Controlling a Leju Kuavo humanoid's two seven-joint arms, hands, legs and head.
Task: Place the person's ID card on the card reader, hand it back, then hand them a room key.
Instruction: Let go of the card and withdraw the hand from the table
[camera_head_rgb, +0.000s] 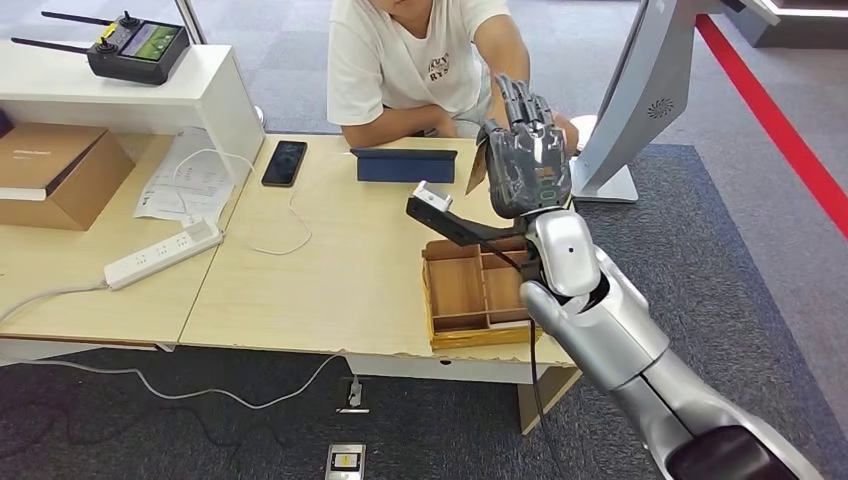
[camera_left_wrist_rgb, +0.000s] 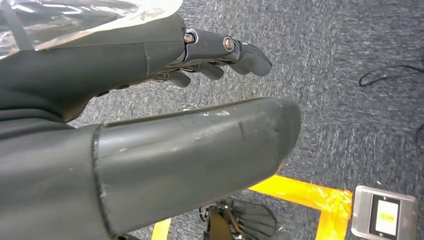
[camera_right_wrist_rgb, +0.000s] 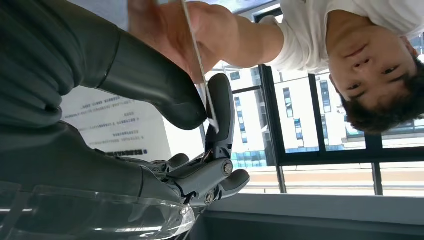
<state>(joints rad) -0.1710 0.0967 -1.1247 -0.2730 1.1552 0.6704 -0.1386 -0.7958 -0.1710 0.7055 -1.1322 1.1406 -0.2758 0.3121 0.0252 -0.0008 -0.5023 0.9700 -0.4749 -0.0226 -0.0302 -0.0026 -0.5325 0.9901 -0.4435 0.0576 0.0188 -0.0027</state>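
Above the wooden tray (camera_head_rgb: 470, 290), right robot hand (camera_head_rgb: 527, 150) pinches a thin card (camera_right_wrist_rgb: 200, 65) edge-on between thumb and finger, long axis toward the person's hand (camera_right_wrist_rgb: 170, 30). Left robot hand (camera_left_wrist_rgb: 150, 125) empty, fingers apart, over grey carpet (camera_left_wrist_rgb: 325, 75). Pale tabletop (camera_head_rgb: 320, 270).

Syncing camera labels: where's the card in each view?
Head view: hidden behind the raised right hand, near the person.
Left wrist view: not in it.
Right wrist view: card edge-on, pinched between thumb and a finger, the person's hand also on it.
Shared landmark: the person, in head and right wrist views.
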